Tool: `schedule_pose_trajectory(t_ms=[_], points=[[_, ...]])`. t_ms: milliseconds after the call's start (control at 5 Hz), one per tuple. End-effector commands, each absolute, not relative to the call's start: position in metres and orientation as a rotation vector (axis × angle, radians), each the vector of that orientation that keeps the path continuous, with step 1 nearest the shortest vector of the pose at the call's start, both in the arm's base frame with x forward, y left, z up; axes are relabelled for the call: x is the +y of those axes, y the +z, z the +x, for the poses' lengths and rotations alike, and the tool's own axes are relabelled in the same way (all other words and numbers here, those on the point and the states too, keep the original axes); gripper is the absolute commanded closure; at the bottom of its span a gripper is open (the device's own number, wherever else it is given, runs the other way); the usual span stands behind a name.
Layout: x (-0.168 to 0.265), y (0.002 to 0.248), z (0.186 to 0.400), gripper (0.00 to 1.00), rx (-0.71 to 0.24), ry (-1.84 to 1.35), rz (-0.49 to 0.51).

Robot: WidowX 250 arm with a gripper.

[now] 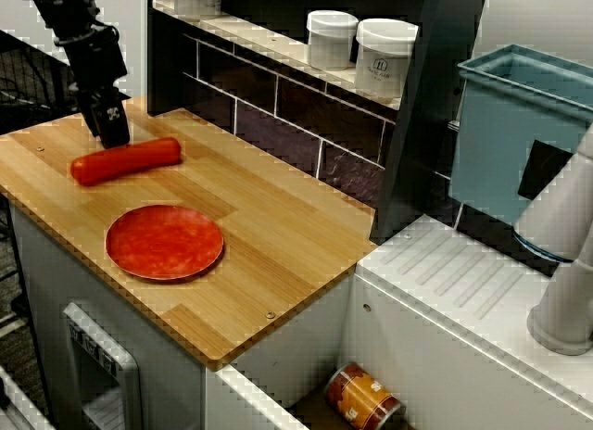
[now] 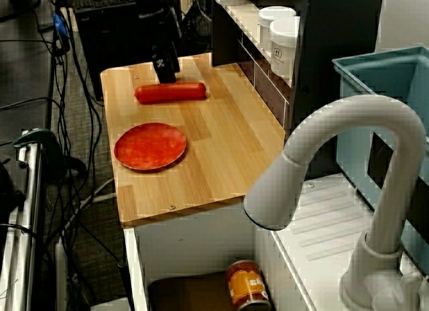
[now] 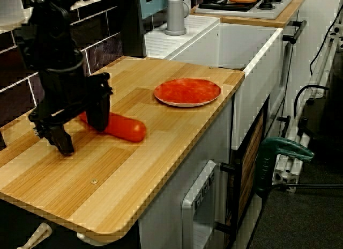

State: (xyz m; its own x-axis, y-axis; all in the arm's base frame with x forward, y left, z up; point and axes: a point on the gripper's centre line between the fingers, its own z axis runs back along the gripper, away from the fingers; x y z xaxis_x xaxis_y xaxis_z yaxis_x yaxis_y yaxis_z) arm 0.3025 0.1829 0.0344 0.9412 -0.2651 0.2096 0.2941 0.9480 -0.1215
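Fingers [image 3: 98, 107] parted beside sausage [image 3: 124, 127] in side view, can [image 1: 363, 399] only from above

Bare counter [image 1: 278, 228] lies open between sausage [image 1: 125, 160] and plate [image 1: 164, 242]; the tiled wall [image 1: 278, 124] hems the back.

Even indoor light, soft shadows, mild glare on wood; frames grainy, edges jagged.

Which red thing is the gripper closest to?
The long red sausage, right beside the gripper; the round red plate lies well apart from it.
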Motion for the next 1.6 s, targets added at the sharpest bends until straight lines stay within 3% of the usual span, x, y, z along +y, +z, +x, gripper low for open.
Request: schedule_pose_trajectory(t_ms=[0,1000,1400], points=[[0.182,0.044,0.305,0.00,-0.229,-0.379,-0.100],[0.173,0.111,0.276,0.00,-0.212,-0.364,-0.251],[0.154,0.099,0.271,0.00,-0.159,-0.270,-0.278]])
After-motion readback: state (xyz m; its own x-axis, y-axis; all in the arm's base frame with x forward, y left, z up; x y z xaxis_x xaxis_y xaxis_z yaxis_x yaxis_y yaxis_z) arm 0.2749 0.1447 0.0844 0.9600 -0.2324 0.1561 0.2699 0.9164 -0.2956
